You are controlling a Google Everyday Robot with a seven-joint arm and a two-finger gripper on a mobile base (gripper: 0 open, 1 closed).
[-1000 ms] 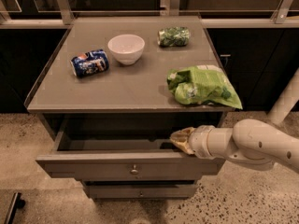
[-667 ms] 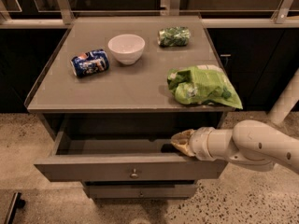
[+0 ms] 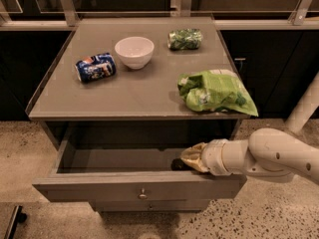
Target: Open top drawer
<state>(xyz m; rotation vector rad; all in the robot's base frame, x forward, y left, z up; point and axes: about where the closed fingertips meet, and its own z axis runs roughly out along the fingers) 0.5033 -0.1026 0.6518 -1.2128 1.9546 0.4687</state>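
The top drawer [image 3: 99, 189] is pulled well out from under the grey cabinet top. Its flat grey front carries a small round metal knob [image 3: 143, 193] at centre, and its deep grey tray [image 3: 119, 159] looks empty. My gripper [image 3: 178, 164] reaches in from the right over the drawer's front right edge, its dark tip down inside the tray. The white arm [image 3: 264, 156] behind it comes from the right.
On the cabinet top [image 3: 144, 91] lie a blue can [image 3: 95, 67] on its side, a white bowl [image 3: 134, 52], a small green can [image 3: 185, 39] and a large green chip bag [image 3: 214, 91] at the right front edge. A lower drawer front [image 3: 149, 205] shows beneath. Speckled floor surrounds.
The top drawer has slid further out toward the camera, and the gripper has moved with its front edge.
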